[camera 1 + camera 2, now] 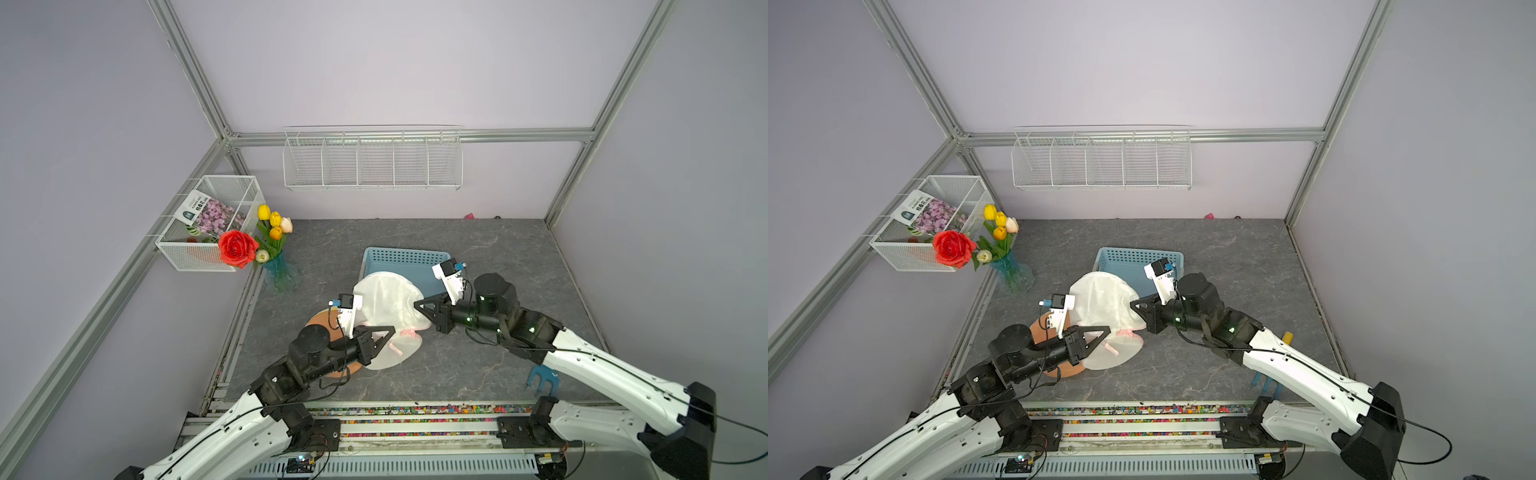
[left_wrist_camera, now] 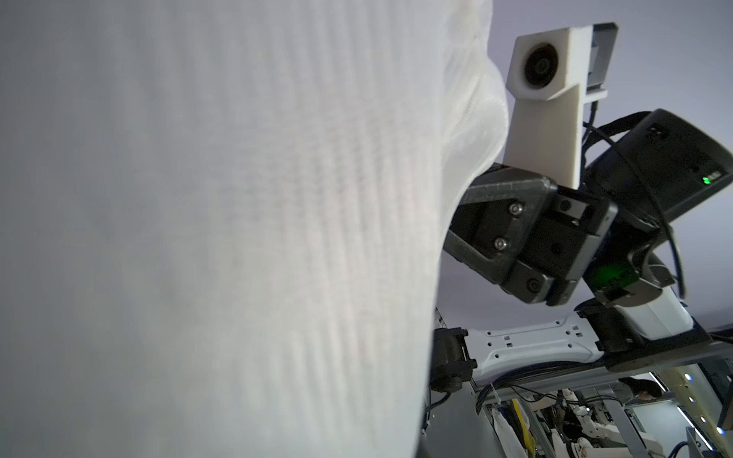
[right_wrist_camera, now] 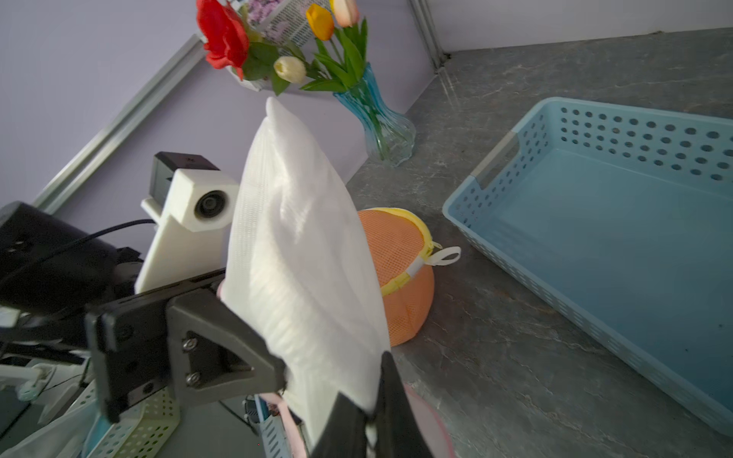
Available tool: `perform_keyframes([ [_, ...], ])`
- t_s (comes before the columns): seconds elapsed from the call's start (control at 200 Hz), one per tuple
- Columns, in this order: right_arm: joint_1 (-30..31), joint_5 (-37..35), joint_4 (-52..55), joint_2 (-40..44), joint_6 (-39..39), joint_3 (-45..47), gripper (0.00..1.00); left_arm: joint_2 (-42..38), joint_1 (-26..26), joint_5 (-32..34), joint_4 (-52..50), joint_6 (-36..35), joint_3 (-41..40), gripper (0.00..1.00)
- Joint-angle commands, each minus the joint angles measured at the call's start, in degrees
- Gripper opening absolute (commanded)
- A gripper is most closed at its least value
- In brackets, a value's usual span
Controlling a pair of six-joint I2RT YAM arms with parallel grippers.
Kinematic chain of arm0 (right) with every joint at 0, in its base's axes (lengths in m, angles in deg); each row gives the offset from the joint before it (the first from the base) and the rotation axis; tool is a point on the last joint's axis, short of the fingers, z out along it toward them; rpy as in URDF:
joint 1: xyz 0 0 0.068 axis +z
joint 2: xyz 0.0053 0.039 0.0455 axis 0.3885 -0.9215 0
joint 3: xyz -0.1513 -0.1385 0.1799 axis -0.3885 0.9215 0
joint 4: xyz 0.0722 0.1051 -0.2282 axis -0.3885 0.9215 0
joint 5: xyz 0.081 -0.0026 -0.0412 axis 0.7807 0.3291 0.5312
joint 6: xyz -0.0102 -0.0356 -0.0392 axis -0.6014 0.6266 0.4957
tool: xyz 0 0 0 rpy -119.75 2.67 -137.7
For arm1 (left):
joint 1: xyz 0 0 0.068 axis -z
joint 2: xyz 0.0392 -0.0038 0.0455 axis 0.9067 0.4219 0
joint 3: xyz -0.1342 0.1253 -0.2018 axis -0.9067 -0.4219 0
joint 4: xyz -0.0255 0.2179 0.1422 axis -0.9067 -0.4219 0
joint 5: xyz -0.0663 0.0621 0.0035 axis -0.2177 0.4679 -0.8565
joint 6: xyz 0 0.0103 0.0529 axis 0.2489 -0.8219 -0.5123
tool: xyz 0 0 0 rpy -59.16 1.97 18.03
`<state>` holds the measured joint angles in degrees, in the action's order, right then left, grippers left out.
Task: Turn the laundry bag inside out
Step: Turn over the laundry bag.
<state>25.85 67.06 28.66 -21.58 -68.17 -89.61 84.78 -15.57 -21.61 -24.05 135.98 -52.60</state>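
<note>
Left claw (image 1: 390,331) pinched tight on the white mesh laundry bag (image 1: 386,299); right claw (image 1: 417,304) at its opposite edge.
Mesh lies between the right claw's fingers (image 3: 392,396), but I cannot tell whether they pinch it or stand loose. The bag billows up between the two claws above the tabletop (image 1: 478,365), just in front of the blue perforated basket (image 1: 405,254) and partly over an orange mesh bag (image 3: 400,277).

My left arm (image 1: 316,357) and right arm (image 1: 498,316) reach toward each other mid-scene. The left pincer (image 1: 392,330) is clamped on the laundry bag (image 1: 386,295), and the right pincer (image 1: 417,304) is slightly parted around its fabric.
</note>
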Motion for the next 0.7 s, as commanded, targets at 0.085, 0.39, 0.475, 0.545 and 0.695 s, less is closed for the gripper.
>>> perform_keyframes([
  [0.085,-0.2,-8.9,3.7,0.3,-6.6,3.7,0.49,2.3,0.1,2.4,-2.2,5.5,-0.7,0.00],
  [0.39,-0.1,-4.4,-7.9,12.5,-18.2,17.8,0.45,1.9,0.1,9.1,3.6,8.6,-5.1,0.00],
  [0.475,0.4,-2.8,-14.7,12.2,-24.2,22.0,0.45,2.7,0.1,8.9,5.3,8.2,-5.3,0.00],
  [0.545,1.5,-3.5,-19.3,10.9,-25.6,24.3,0.45,3.5,0.1,8.9,4.6,7.2,-4.8,0.00],
  [0.695,5.6,-6.9,-25.7,6.3,-21.3,24.8,0.49,3.4,0.1,8.4,3.9,5.5,-4.8,0.00],
])
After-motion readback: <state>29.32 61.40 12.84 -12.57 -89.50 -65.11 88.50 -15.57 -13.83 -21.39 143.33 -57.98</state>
